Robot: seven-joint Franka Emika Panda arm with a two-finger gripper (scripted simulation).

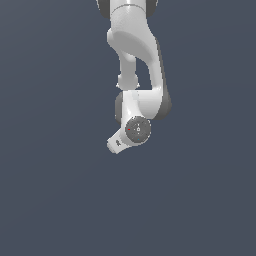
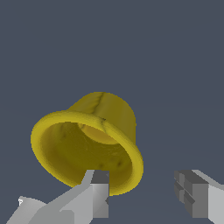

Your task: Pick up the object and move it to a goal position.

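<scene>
Wrist view showed the yellow cup [image 2: 87, 140] lying tilted against the flat dark grey floor [image 2: 175, 65], its wide open mouth with the raised rim band turned toward the camera and its narrower closed end pointing away. The gripper [image 2: 146, 197] was spread wide, with a clear gap between its two grey-tipped fingers. One finger [image 2: 99, 192] stood in front of the lower part of the cup's rim, and whether it touched the rim could not be told; the other finger [image 2: 192, 197] stood well apart from the cup, so the cup sat off to one side of the gap and was not held.

Exterior view showed the white arm [image 1: 137, 75] reaching down from the upper edge, its wrist [image 1: 135, 130] bent above the same plain dark floor. The cup and the fingers were hidden from that view.
</scene>
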